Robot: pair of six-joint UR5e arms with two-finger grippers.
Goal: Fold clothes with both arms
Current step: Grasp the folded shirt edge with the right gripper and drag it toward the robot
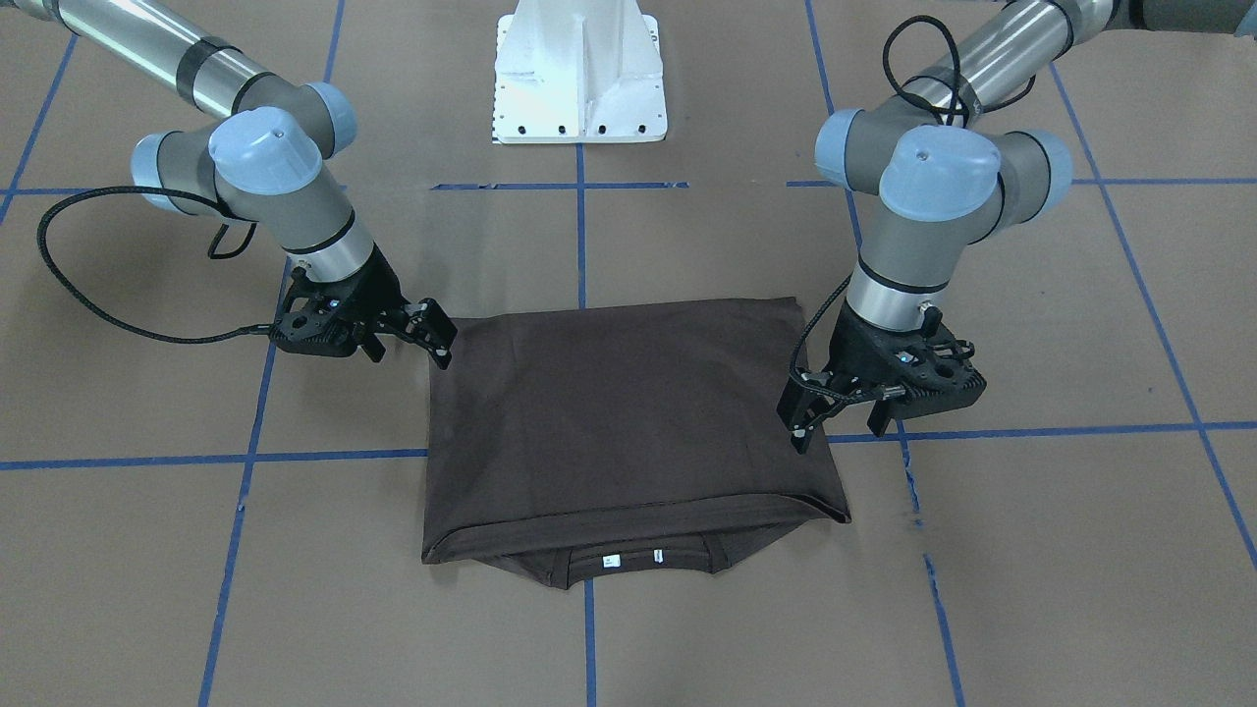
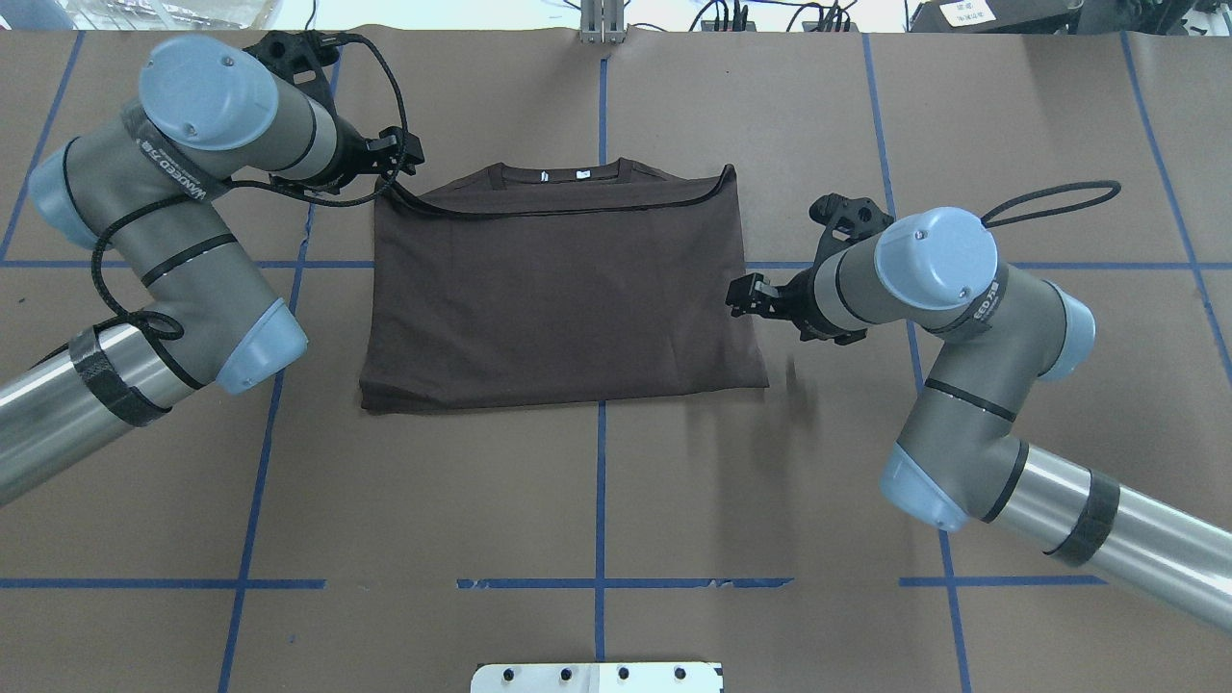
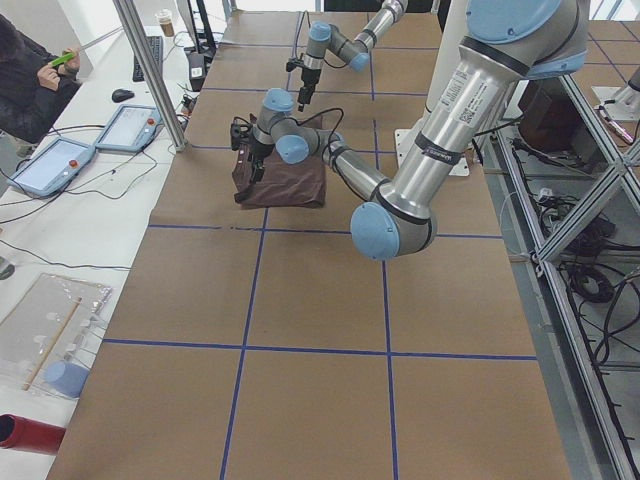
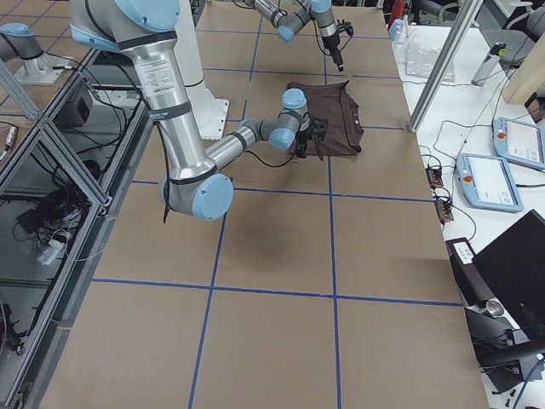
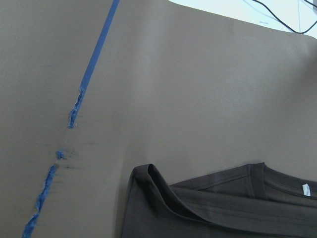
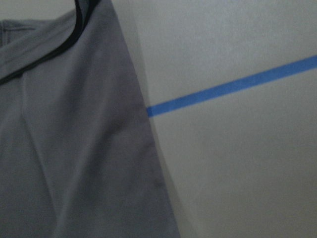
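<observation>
1. Your T-shirt [image 1: 619, 412] lies flat on the brown surface [image 1: 147, 589], folded into a rough rectangle. It sits in front of the white base pedestal [image 1: 579, 88].
2. Its ribbed collar [image 1: 638, 560] shows from under the folded top layer at the edge farthest from the robot. Two white neck tags [image 1: 609, 562] are visible there.
3. Your left claw [image 1: 840, 425] hovers over the shirt's side edge on the robot's left, toward the collar end. Its fingers are spread, with one tip at the cloth's edge and the other out over bare surface. Neither tip touches the cloth.
4. Your right claw [image 1: 410, 346] sits low at the opposite side edge, nearer the end closest to the robot. It is spread too, with one fingertip over the shirt's side edge.
5. The left wrist view shows you the collar-end corner, where the top layer curls up slightly. A blue tape line [image 5: 89, 74] runs well beside it.
6. The right wrist view is blurred. You can make out the shirt's side edge lying over the end of a blue tape stripe.
7. In the exterior left view, a person [image 3: 25, 75] sits at the side table beyond the surface.
</observation>
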